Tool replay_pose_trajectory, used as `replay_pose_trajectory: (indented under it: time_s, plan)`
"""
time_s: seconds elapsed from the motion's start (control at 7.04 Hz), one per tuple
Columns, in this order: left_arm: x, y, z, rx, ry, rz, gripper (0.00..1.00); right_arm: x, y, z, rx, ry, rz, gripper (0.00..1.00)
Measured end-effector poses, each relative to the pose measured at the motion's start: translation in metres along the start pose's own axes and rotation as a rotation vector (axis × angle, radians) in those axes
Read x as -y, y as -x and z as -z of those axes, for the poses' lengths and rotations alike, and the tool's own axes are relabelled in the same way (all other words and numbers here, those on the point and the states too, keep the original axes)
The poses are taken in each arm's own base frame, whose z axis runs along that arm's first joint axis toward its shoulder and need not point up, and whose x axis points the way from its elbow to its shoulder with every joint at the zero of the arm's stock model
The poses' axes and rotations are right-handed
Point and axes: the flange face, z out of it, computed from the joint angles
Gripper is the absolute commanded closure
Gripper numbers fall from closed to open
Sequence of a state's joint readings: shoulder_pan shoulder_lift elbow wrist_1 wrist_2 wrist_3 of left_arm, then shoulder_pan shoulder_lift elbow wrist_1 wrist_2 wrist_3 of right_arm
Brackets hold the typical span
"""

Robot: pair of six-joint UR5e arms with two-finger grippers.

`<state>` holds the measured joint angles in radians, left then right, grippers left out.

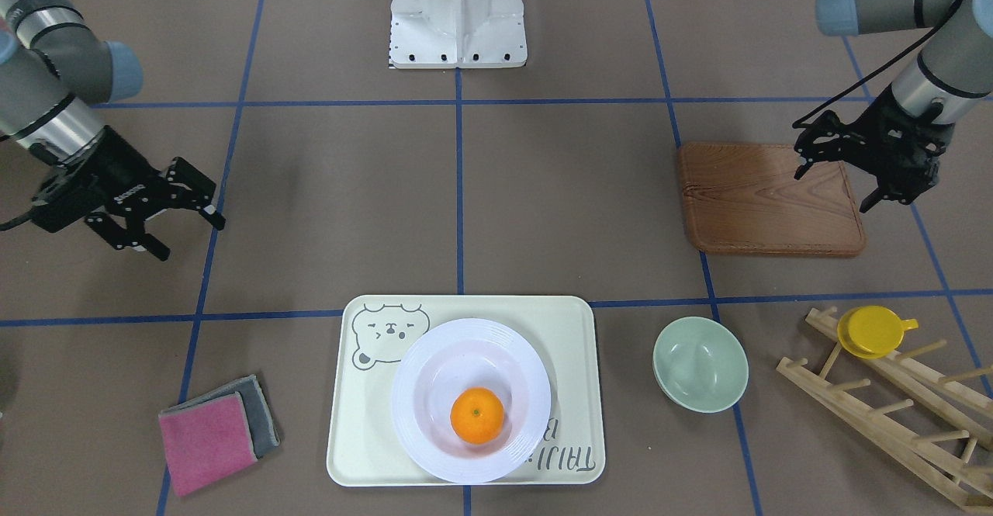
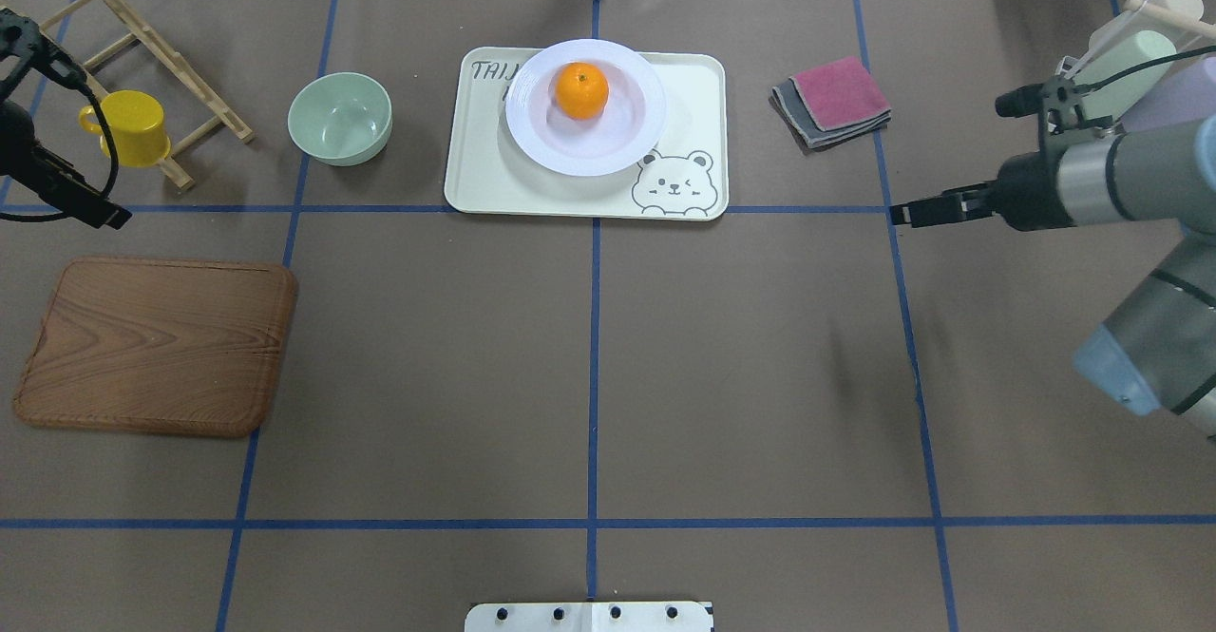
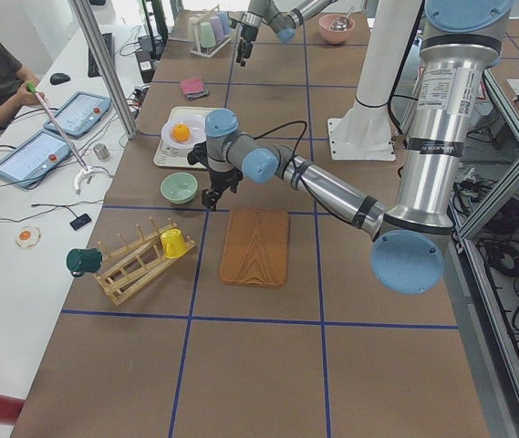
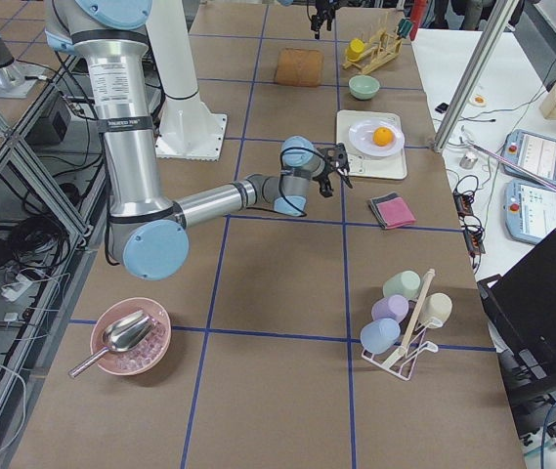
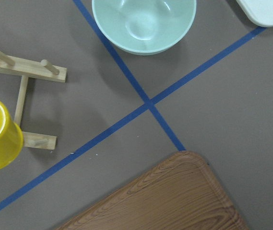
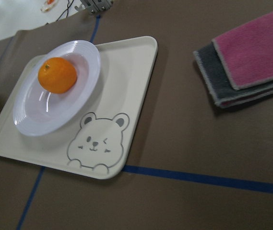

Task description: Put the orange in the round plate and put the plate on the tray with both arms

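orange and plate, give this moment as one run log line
orange: in round plate | round plate: on tray | left gripper: open, empty, near wooden board | right gripper: open, empty, clear of tray

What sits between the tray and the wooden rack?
A green bowl stands on the table between the tray and the rack, touching neither. The front-facing view shows it plainly.
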<state>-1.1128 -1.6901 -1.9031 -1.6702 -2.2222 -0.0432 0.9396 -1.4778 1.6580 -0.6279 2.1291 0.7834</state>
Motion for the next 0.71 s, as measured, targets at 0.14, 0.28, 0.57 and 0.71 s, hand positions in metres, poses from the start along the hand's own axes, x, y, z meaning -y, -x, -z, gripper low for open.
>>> replay_pose_trajectory:
  time_s: [0.14, 0.28, 0.57, 0.71]
  plan:
    - [-0.012, 0.014, 0.004, 0.013, 0.004, -0.021, 0.01, -0.003, -0.034, 0.017, -0.061, 0.065, 0.117, 0.01]
    - [-0.022, 0.027, 0.009, 0.024, 0.005, -0.039, 0.01, 0.0, -0.058, 0.034, -0.119, 0.135, 0.217, 0.01]
    - [-0.048, 0.058, 0.02, 0.045, 0.017, -0.057, 0.01, 0.012, -0.102, 0.101, -0.231, 0.322, 0.375, 0.0]
    - [-0.059, 0.072, 0.025, 0.053, 0.036, -0.06, 0.01, -0.004, -0.133, 0.146, -0.255, 0.398, 0.388, 0.0]
